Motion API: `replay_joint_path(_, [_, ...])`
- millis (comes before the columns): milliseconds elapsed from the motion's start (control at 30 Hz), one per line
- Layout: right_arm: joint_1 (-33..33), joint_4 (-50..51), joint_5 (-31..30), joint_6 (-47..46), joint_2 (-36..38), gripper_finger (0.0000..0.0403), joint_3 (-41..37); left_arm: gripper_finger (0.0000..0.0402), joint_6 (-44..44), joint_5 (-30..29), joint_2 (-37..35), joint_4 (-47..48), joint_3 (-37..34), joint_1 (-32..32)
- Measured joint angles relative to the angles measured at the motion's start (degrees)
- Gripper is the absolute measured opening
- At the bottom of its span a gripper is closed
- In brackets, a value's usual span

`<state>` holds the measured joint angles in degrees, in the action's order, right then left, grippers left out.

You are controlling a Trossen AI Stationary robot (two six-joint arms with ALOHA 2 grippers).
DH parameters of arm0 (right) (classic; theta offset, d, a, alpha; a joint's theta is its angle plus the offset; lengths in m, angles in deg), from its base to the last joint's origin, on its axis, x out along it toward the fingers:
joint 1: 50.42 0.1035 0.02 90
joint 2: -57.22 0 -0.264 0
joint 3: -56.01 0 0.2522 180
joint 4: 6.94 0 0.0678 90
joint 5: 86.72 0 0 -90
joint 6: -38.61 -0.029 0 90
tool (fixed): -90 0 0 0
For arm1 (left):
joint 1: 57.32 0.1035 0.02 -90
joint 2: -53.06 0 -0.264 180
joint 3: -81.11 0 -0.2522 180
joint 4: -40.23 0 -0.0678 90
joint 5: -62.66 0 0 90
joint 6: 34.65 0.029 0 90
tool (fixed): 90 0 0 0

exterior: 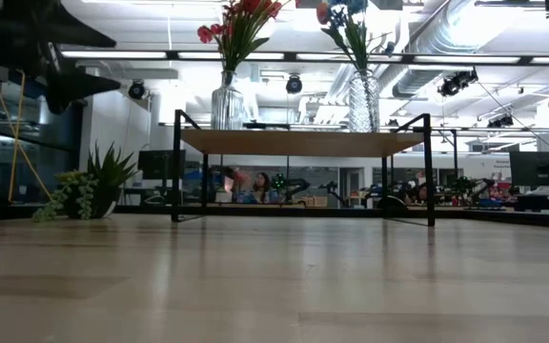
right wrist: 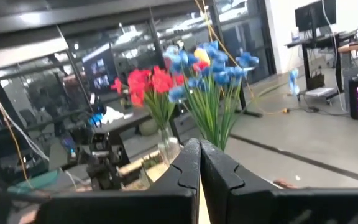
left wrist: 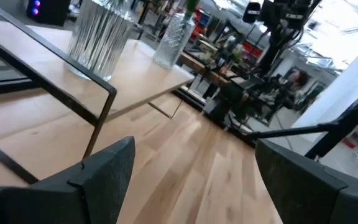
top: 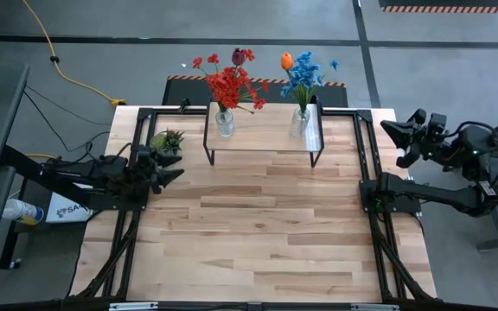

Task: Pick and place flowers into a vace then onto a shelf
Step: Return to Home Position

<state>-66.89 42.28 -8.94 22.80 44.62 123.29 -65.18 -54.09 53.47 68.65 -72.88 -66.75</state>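
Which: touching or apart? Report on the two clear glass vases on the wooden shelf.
Apart. Low view: the red-flower vase and blue-flower vase stand at opposite ends of the wooden shelf.

Looks out past the right gripper [right wrist: 199, 148], its two dark fingers pressed flat together with no gap. Finds, just beyond the tips, the blue-bloomed bunch [right wrist: 211, 65] on upright green stems, with an orange tulip [right wrist: 201, 55] tucked among the blue heads. Shows the red-bloomed bunch [right wrist: 146, 83] close beside it, standing in a clear vase [right wrist: 167, 147]. Takes in, farther off, a grey floor [right wrist: 303, 134] crossed by a yellow cable [right wrist: 272, 112] and a desk [right wrist: 319, 42] carrying a monitor [right wrist: 316, 14].
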Motion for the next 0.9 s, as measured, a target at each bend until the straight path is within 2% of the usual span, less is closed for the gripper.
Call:
replay_joint_path(133, [0.0, 0.98, -0.24, 1.57, 0.0, 0.0001, -0.14, 0.0365, 0.12, -1.59, -0.01, 0.38, 0.0, 0.0])
replay_joint_path(200, [0.0, -1.76, -0.1, 1.83, 0.05, 0.0002, -2.07, 0.0365, 0.29, -2.33, 0.0, 0.53, 0.0, 0.02])
replay_joint_path(500, [0.02, -18.38, 0.1, 1.01, 1.08, 0.0001, -18.43, 0.0365, 0.05, -2.29, 0.0, 0.46, 0.0, 0.02])
replay_joint_path(700, [0.02, -15.76, 1.46, -5.52, 4.96, 0.0001, -24.06, 0.0365, -0.23, -1.27, 0.0, 0.13, 0.0, 0.02])
replay_joint_path(900, [0.02, -13.24, 0.87, -7.37, 10.51, 0.0001, -27.71, 0.0365, 0.14, -2.37, 0.0, 0.55, 0.0, 0.02])
